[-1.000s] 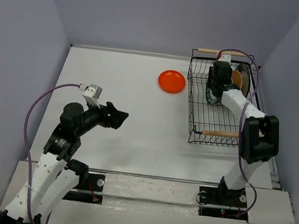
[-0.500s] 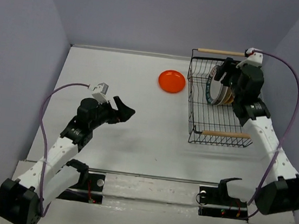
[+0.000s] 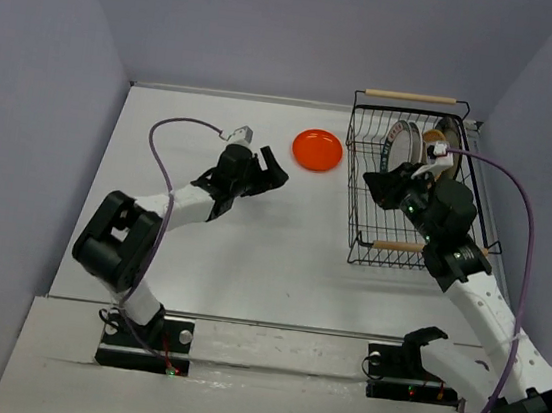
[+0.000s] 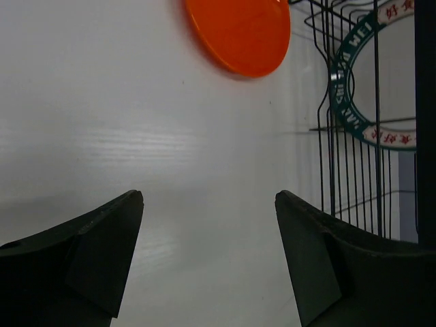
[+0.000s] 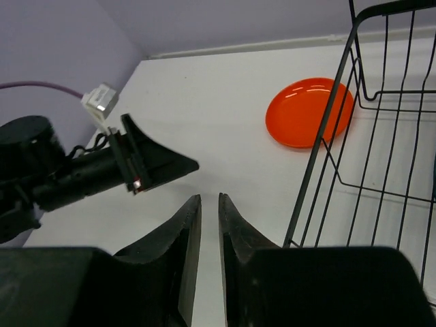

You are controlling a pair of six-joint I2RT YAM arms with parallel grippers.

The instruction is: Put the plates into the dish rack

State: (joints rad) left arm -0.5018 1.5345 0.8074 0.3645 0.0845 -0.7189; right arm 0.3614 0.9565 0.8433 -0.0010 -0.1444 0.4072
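White table [image 3: 250, 254], black wire dish rack [image 3: 376, 214] at 2 o'clock, long axis 12–6, wooden dowel handles at both ends. In its 12 o'clock end, plates [image 3: 402, 146] stand on edge. The glossy orange plate [image 3: 317, 150] lies flat off the rack's 10 o'clock corner. At that plate's 8 o'clock, left gripper [image 4: 208, 204] is spread and empty. Over the rack's 9 o'clock wall, right gripper [image 5: 210, 199] is nearly pressed together and empty.

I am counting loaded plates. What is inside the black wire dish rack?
Plates stand on edge at the far end of the black wire rack: a white green-rimmed plate, a tan plate beside it. Others overlap, so their number is hidden.
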